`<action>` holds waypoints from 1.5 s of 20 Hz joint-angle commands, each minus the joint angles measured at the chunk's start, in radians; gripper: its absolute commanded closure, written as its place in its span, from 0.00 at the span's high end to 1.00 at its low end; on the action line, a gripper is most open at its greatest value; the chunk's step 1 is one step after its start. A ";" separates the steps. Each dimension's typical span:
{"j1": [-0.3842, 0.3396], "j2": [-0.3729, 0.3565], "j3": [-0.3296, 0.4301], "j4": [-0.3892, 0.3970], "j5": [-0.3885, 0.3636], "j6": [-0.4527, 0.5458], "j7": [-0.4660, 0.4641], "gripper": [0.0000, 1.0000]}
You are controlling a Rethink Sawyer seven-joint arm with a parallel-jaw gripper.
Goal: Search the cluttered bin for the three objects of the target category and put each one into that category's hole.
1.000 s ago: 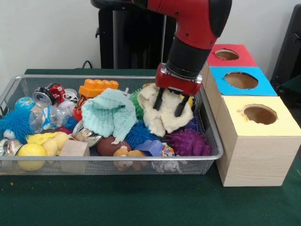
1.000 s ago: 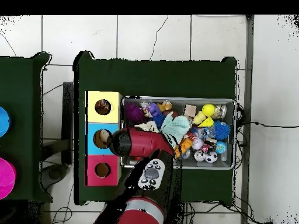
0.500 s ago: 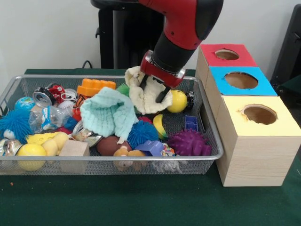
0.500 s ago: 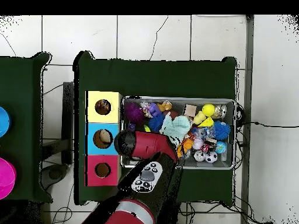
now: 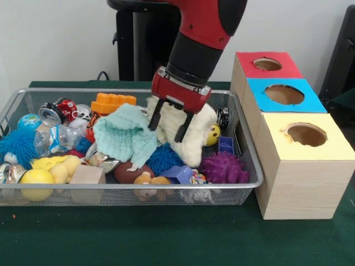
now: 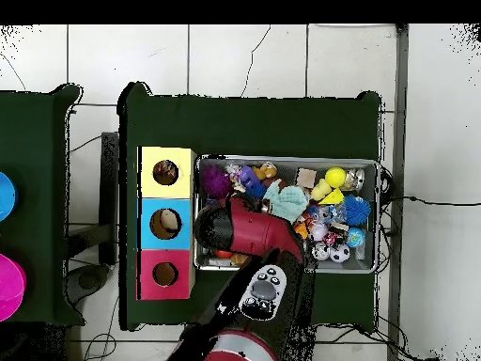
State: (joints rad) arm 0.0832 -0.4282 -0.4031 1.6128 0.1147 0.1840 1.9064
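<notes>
My gripper (image 5: 167,126) hangs low over the middle of the wire bin (image 5: 138,188). It is open over a cream cloth (image 5: 195,136), which drapes down behind the fingers onto the toys below. A teal cloth (image 5: 125,136) lies just left of it. Three hole boxes stand to the right of the bin: red (image 5: 288,69), blue (image 5: 258,91) and yellow (image 5: 333,147). In the overhead view the red arm (image 6: 249,235) covers the gripper and the cream cloth. The blue box (image 6: 146,226) there has something pale in its hole.
The bin is crowded: a purple spiky ball (image 5: 222,169), a blue spiky ball (image 5: 163,158), a yellow smiley ball (image 5: 212,134), an orange block (image 5: 113,102), a crushed can (image 5: 52,113), a wooden block (image 5: 87,176) and a yellow ball (image 5: 36,180).
The gripper moved the cream cloth left from the bin's right end and has now risen a little over the middle. The smiley ball was uncovered.
</notes>
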 commanded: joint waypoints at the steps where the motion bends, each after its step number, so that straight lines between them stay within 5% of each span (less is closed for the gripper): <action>1: -0.011 -0.099 0.090 0.048 -0.050 0.051 0.074 1.00; 7: -0.032 -0.146 0.117 0.026 -0.046 0.130 0.033 1.00; 20: -0.229 -0.082 0.428 0.007 -0.123 0.067 -0.079 1.00; 30: -0.232 -0.065 0.475 -0.012 -0.189 0.052 -0.012 1.00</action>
State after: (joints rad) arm -0.1478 -0.5263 -0.0619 1.6149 -0.0145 0.2011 1.9064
